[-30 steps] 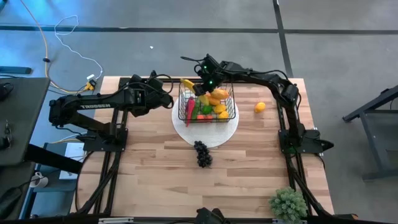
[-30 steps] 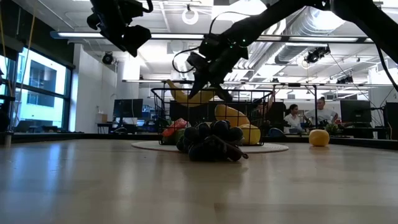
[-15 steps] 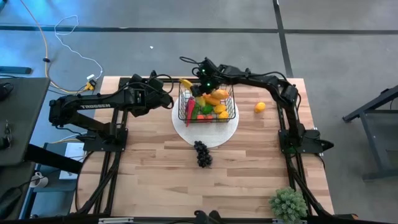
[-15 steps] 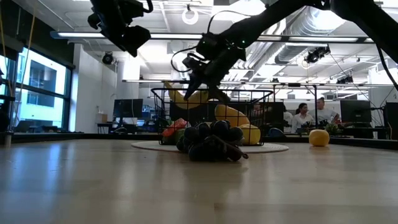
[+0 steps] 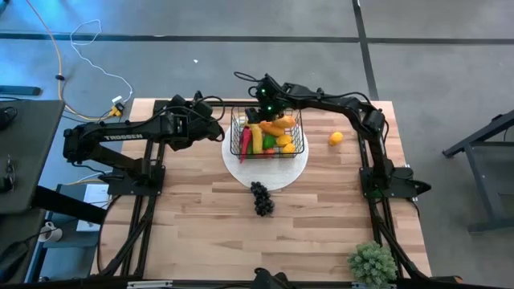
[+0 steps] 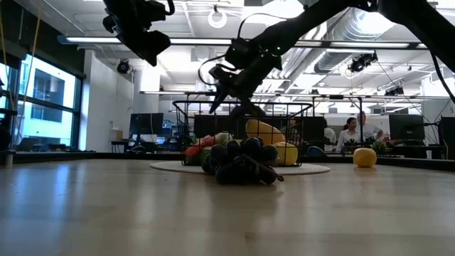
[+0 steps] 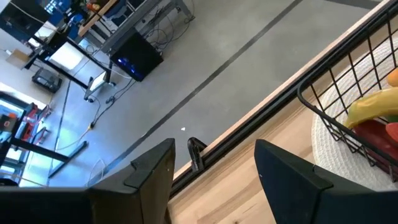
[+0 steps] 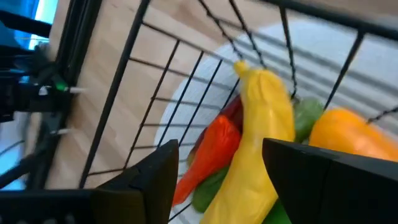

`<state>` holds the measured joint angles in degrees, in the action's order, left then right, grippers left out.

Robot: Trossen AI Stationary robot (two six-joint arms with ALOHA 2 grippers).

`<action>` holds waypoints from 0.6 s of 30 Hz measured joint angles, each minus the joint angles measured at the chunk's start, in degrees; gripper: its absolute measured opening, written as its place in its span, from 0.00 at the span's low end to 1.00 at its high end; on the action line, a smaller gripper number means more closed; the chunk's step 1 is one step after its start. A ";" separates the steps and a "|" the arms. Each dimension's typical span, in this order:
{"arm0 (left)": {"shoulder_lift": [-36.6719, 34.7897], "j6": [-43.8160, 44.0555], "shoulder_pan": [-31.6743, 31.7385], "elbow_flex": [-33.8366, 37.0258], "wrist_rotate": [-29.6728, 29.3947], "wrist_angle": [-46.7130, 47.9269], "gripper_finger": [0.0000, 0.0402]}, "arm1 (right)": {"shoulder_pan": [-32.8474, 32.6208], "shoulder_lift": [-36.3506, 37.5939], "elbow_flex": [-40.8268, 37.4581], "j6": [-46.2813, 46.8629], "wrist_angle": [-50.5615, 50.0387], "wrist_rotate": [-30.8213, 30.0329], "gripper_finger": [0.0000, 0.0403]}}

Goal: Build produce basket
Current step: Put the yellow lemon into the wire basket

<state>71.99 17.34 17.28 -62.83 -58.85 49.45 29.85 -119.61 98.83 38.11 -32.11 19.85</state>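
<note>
I see a black wire basket (image 5: 267, 138), glossy plastic banana (image 8: 260, 146), and pale planked wood table (image 5: 201, 225).

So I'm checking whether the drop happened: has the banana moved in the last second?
Yes. The banana was up at the basket's far left rim under the right gripper; now it lies down inside, among the other produce.

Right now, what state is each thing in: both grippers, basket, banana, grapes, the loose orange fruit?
Right gripper: open, above the basket's far rim, holding nothing.
Left gripper: open, empty, beside the basket.
Basket: upright on the white plate, holding produce.
Banana: lying inside the basket.
Grapes: on the table, outside.
Orange fruit: on the table, outside.
</note>
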 joint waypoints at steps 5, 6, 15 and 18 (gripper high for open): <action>0.00 -2.84 0.00 0.00 0.00 0.07 0.52 | 0.77 0.59 0.00 1.14 -2.26 2.44 0.53; 0.00 -3.93 0.00 0.00 0.00 0.07 0.52 | 0.78 1.06 0.00 1.12 -2.46 2.45 0.53; 0.00 -9.94 0.38 0.00 0.29 0.12 0.52 | -1.83 8.13 0.00 0.54 -4.83 -6.51 0.53; 0.00 -11.13 1.54 0.00 3.51 0.07 0.52 | -2.98 10.72 0.00 -0.85 -6.84 -11.23 0.53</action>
<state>71.99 6.21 18.82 -62.83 -55.34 49.52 26.87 -108.89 98.83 37.26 -38.95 8.62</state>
